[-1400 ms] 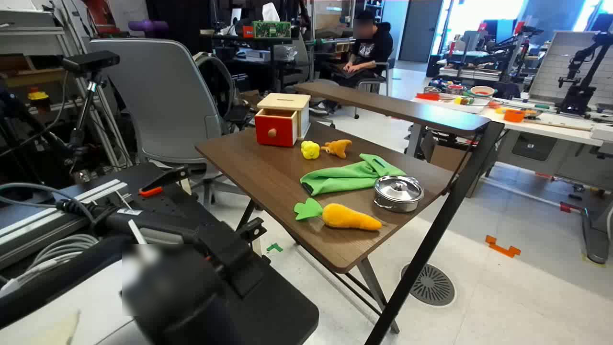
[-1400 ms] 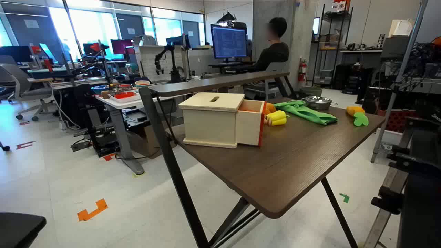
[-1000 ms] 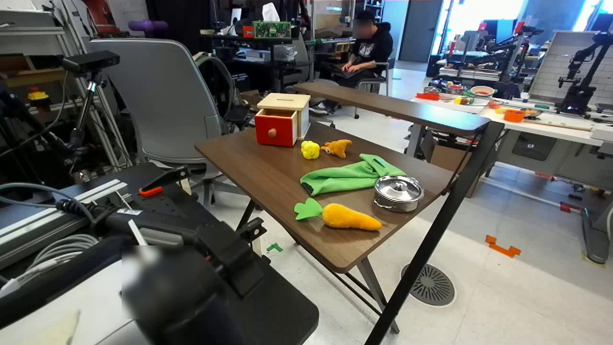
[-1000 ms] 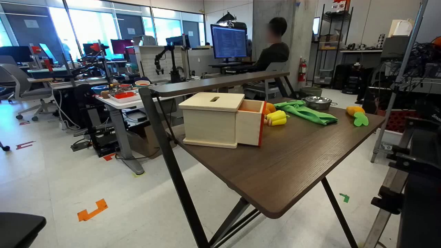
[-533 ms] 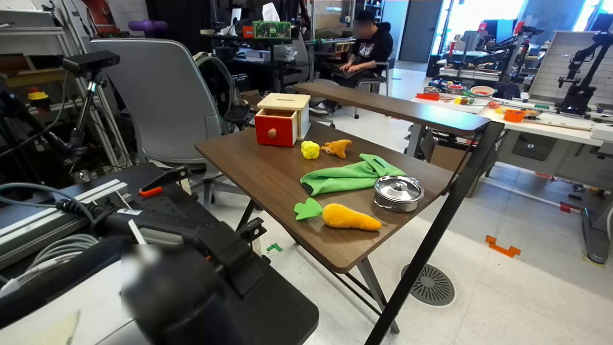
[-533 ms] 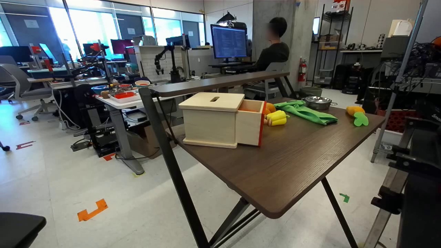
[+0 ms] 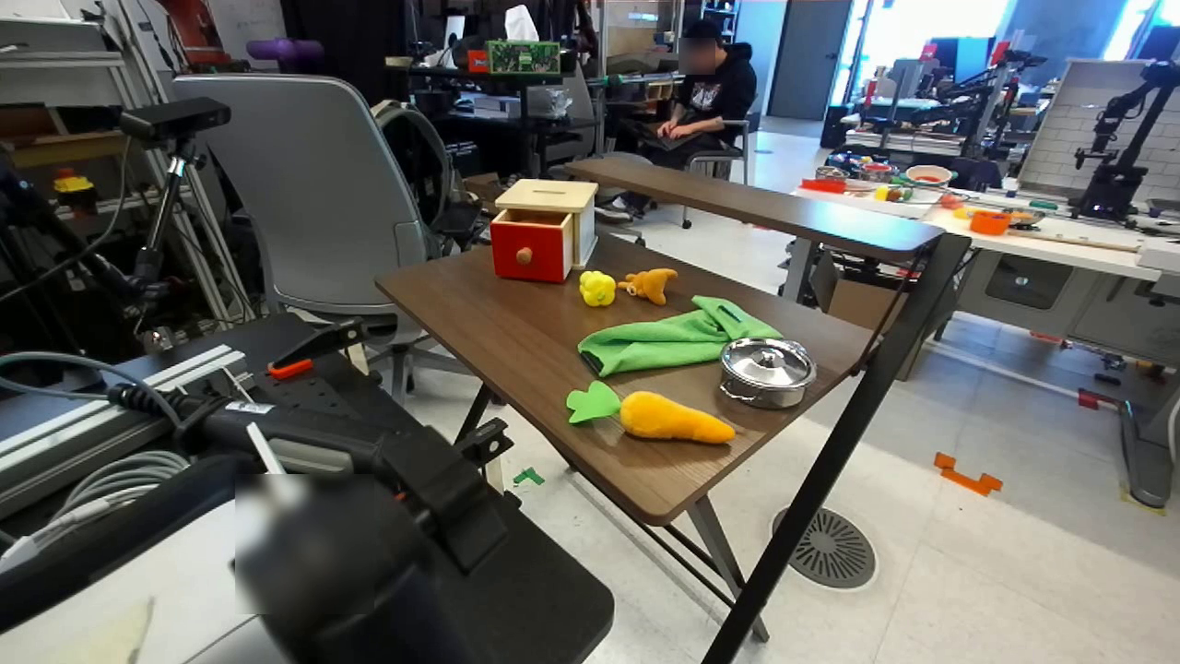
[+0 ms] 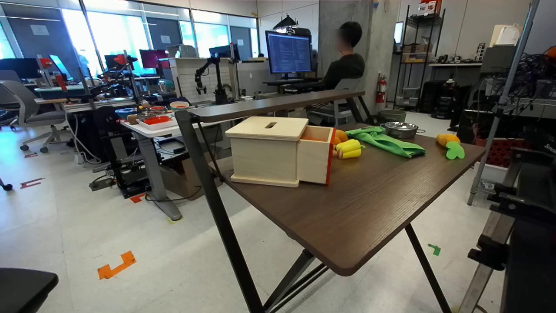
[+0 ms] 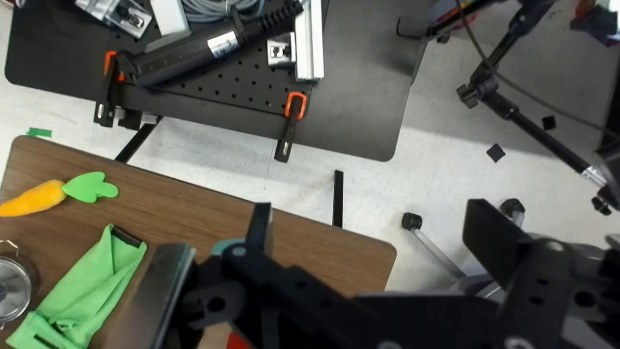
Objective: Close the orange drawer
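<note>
The orange drawer (image 7: 530, 254) is the red-orange front, with a round wooden knob, of a small pale wooden box (image 7: 547, 192). In both exterior views it stands pulled partly out; in an exterior view the drawer's pale side wall (image 8: 313, 161) sticks out of the box (image 8: 265, 161). In the wrist view only a small red patch of the drawer (image 9: 236, 342) shows at the bottom edge, the rest hidden behind the gripper. My gripper (image 9: 370, 213) is open and empty, its fingers wide apart above the table corner and floor. It does not show in the exterior views.
On the brown table (image 7: 479, 295) are a yellow toy (image 7: 597, 289), an orange toy (image 7: 651, 285), a green cloth (image 7: 678, 339), a lidded steel pot (image 7: 767, 372) and a toy carrot (image 7: 678, 418). A raised shelf (image 7: 756, 205) runs along one table side. A grey chair (image 7: 313, 184) stands beside the table.
</note>
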`<state>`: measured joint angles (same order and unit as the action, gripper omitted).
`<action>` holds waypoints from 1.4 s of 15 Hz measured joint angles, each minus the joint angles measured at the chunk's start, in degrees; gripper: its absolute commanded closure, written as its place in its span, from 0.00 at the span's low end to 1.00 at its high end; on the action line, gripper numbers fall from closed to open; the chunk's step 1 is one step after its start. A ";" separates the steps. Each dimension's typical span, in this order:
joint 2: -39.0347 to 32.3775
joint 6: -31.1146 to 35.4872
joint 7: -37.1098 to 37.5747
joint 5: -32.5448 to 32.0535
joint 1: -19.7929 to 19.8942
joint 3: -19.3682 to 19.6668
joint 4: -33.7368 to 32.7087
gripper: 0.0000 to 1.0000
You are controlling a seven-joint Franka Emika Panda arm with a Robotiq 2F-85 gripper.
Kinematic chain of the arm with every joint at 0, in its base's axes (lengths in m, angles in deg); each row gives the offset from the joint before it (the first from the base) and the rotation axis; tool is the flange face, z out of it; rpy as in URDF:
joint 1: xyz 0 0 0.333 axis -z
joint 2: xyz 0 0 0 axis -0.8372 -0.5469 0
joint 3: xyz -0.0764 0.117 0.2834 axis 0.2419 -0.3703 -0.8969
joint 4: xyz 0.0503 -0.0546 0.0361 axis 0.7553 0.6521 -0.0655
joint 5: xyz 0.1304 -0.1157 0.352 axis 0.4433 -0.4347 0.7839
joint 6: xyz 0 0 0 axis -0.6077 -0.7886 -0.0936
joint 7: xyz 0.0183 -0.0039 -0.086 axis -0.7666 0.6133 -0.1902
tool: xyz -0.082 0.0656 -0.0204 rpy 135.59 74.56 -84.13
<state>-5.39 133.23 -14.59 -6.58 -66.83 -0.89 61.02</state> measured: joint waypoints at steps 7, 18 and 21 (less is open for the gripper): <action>-11.27 23.42 1.25 -3.70 2.37 0.12 1.40 0.00; -28.80 45.40 8.27 -15.48 2.65 1.20 5.67 0.00; -33.25 49.74 9.43 -17.04 2.55 2.45 5.47 0.00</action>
<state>-38.64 182.96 -5.16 -23.62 -64.27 1.56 66.49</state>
